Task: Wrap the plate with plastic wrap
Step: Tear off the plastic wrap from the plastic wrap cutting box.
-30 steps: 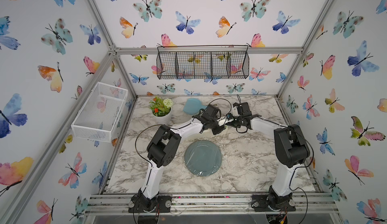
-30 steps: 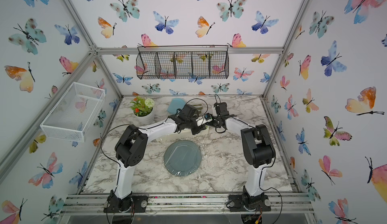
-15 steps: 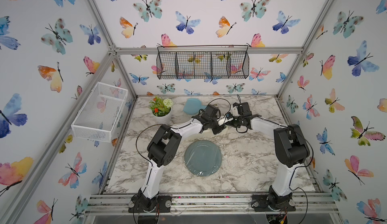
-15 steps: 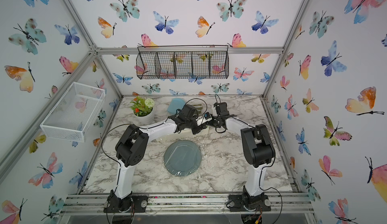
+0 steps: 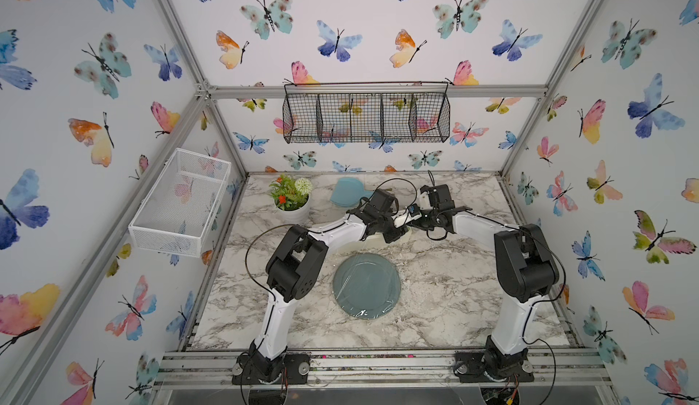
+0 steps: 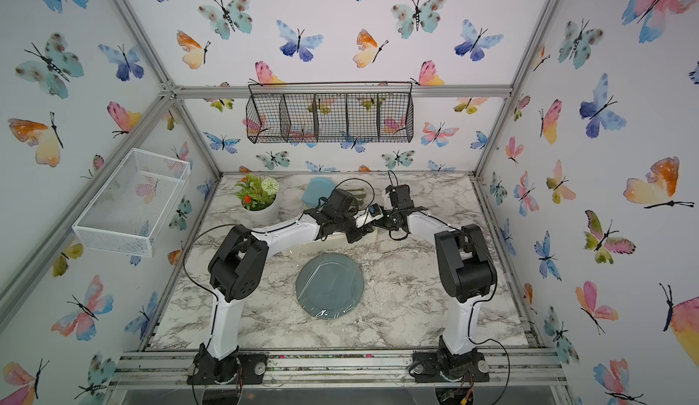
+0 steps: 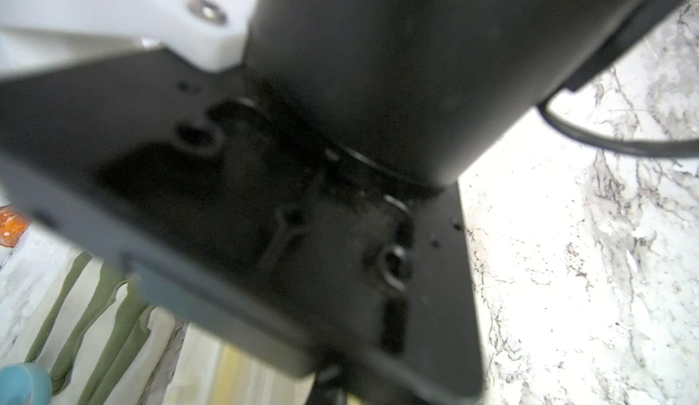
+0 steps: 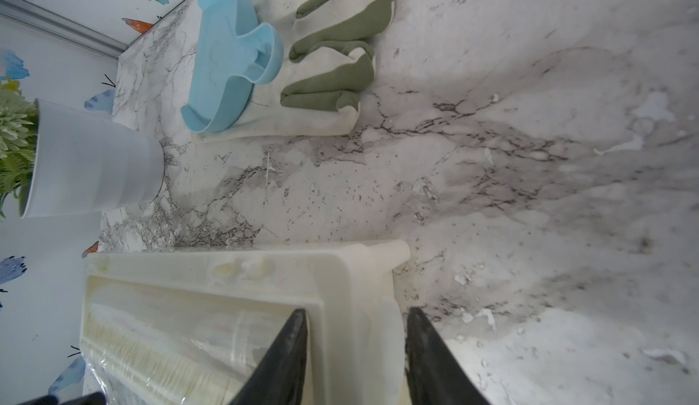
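Both top views place the plate (image 5: 366,284) flat on the bench (image 5: 454,308), nearest the arm bases, with the plastic wrap (image 5: 359,311) wrinkled over it. Hazard: film apparently not yet cut from the roll could drag off the plate or tear raggedly if the box (image 8: 242,274) shifts. Farther back, that box lies with its long axis crosswise, parallel to the rear wall. The right pincer (image 8: 356,320), jaws half apart, appears clamped on its end wall; the left pincer (image 5: 393,236) is closed, its contents hidden.
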Controlling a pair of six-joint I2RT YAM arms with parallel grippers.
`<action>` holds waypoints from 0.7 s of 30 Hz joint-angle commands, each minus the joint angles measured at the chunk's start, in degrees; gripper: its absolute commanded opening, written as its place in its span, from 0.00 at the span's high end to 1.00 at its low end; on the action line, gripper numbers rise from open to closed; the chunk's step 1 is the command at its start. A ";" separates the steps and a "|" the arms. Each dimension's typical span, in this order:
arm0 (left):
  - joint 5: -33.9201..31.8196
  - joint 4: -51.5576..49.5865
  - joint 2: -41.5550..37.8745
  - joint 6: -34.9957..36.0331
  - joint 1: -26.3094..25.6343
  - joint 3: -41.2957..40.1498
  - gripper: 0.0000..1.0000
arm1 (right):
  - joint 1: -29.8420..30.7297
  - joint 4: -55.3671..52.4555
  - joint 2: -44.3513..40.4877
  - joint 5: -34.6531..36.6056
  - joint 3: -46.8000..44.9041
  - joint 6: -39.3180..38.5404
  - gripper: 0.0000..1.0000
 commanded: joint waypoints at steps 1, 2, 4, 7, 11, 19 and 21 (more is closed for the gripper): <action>-1.17 -4.78 -0.35 1.11 0.08 -2.39 1.00 | -0.98 -9.91 5.37 7.77 -2.26 -0.82 0.56; -1.17 -4.75 -0.59 1.12 0.18 -2.84 1.00 | -1.02 -9.90 5.41 7.78 -2.27 -0.69 0.56; -1.26 -4.64 -1.34 1.08 0.54 -3.81 1.00 | -1.02 -9.88 5.49 7.83 -2.31 -0.73 0.56; -1.35 -4.60 -2.61 1.12 1.27 -5.59 1.00 | -1.02 -9.98 5.88 7.78 -2.19 -0.70 0.56; -1.00 -3.11 -4.78 0.60 2.64 -8.67 1.00 | -1.04 -9.93 6.21 7.80 -2.09 -0.73 0.57; -1.04 -2.27 -7.78 0.66 3.53 -12.32 1.00 | -0.99 -10.76 7.03 8.71 -1.97 -0.54 0.60; -1.35 -1.69 -8.69 0.68 3.72 -13.66 1.00 | -1.02 -11.14 7.49 8.92 -1.61 -0.65 0.61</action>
